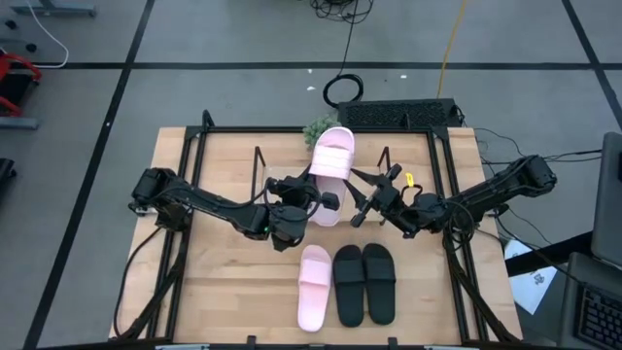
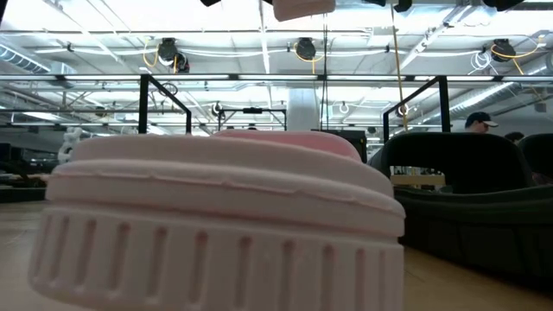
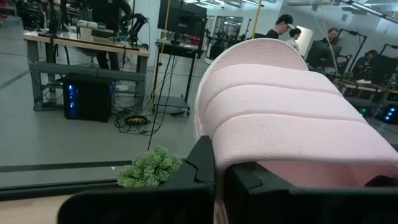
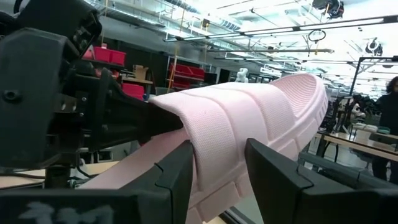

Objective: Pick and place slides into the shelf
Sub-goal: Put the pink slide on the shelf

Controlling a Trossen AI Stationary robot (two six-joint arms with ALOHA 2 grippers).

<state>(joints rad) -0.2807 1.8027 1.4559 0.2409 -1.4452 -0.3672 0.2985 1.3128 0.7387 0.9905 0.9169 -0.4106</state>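
Over the pale wooden worktop (image 1: 224,282), only the left hand (image 1: 313,197) clamps one raised pink slide (image 1: 331,167), with grey taped floor (image 1: 194,58) around

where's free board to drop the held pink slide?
Bare board left of the pink slide near the front edge, and right of the black pair. Crowded mid-table: left claw grips the raised pink slide, right claw still open beside it, plant behind.
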